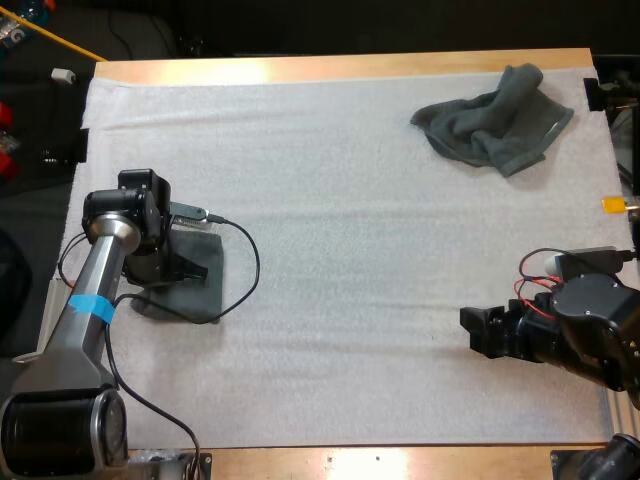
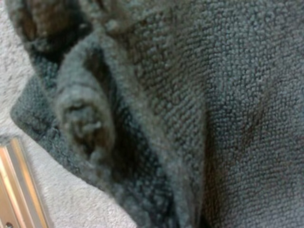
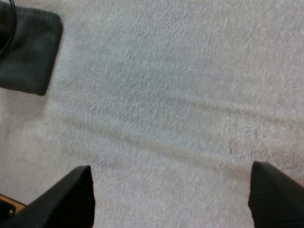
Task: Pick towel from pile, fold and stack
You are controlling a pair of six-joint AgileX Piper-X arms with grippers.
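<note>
A folded dark grey-green towel (image 1: 198, 295) hangs near the mat's left edge. My left gripper (image 1: 180, 262) holds it a little above the table, and the left wrist view looks close onto the towel's pile and a rolled edge (image 2: 213, 104). A crumpled towel (image 1: 497, 125) of the same colour sits at the far right corner of the mat. My right gripper (image 1: 470, 332) hovers high over bare mat at the right side, open, with nothing between its fingers (image 3: 171, 190). From there the folded towel's corner (image 3: 28, 52) shows far off.
The white mat (image 1: 350, 250) covers most of the wooden table, with slight wrinkles across its middle. The table's metal edge strip (image 2: 14, 185) runs close beside the folded towel.
</note>
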